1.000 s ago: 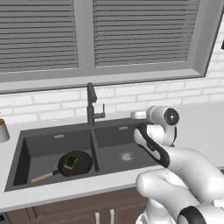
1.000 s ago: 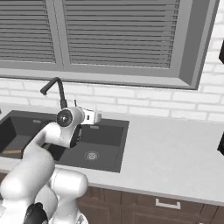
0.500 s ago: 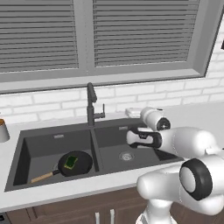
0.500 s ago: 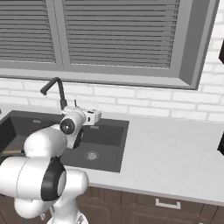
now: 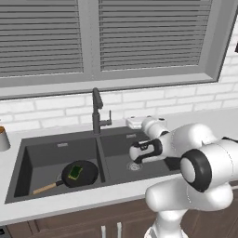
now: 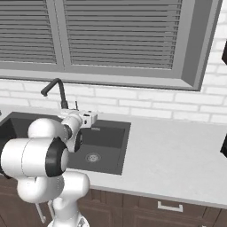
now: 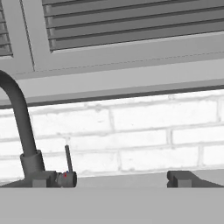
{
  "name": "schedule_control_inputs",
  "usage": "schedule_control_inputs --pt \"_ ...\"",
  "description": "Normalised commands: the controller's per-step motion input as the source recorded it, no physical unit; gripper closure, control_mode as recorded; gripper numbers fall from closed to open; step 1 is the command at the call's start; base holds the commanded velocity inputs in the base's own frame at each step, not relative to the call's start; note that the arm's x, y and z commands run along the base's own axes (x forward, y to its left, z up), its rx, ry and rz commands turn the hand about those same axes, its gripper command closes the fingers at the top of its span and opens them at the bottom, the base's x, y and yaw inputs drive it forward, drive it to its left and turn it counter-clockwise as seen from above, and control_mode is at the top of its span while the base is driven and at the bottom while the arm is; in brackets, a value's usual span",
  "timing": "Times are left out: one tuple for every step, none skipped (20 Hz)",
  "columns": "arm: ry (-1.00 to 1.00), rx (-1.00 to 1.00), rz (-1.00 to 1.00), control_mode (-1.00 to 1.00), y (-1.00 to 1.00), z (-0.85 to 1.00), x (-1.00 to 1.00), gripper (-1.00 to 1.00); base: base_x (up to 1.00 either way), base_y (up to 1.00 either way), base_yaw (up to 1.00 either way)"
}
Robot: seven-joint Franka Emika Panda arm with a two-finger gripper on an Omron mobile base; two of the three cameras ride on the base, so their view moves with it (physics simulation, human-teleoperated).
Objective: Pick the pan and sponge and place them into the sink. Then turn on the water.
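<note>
1. Even, soft light all round; no single source stands out. The window blinds [image 5: 139, 37] are flat grey, with no daylight showing through.
2. Faint shadow inside the sink [image 5: 60, 158] basins, darker against the near walls.
3. No glare on the counter [image 6: 177, 155] right of the sink.
4. Rendered edges slightly soft and jagged; no motion blur, no bending at the frame edges.
5. Hand view: the tap [image 7: 22, 131] is sharp.

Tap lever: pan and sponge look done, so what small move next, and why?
Probably ease the open gripper left toward the tap's lever. The pan with the sponge on it already lies in the sink's left basin, no water runs, and the hand view shows the lever left of centre.
</note>
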Motion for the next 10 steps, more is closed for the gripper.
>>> schedule_control_inputs --pt "0.0 0.0 0.0 -1.0 0.4 0.0 0.0 -1.0 0.0 0.0 0.0" --pt "0.0 0.0 0.0 -1.0 0.35 0.0 0.0 -1.0 0.0 0.0 0.0" --pt "0.0 0.0 0.0 -1.0 0.35 0.0 0.0 -1.0 0.0 0.0 0.0" --pt "0.0 0.0 0.0 -1.0 0.33 0.0 0.0 -1.0 0.0 0.0 0.0" --pt "0.0 0.0 0.0 -1.0 0.33 0.01 0.0 -1.0 0.0 0.0 0.0" --pt "0.0 0.0 0.0 -1.0 0.37 0.0 0.01 -1.0 0.0 0.0 0.0" --pt "0.0 0.0 0.0 -1.0 0.39 0.0 0.0 -1.0 0.0 0.0 0.0" --pt "0.0 0.0 0.0 -1.0 0.39 0.0 0.03 -1.0 0.0 0.0 0.0" --pt "0.0 0.0 0.0 -1.0 0.39 0.0 0.02 -1.0 0.0 0.0 0.0" --pt "0.0 0.0 0.01 -1.0 0.35 0.0 0.0 -1.0 0.0 0.0 0.0"
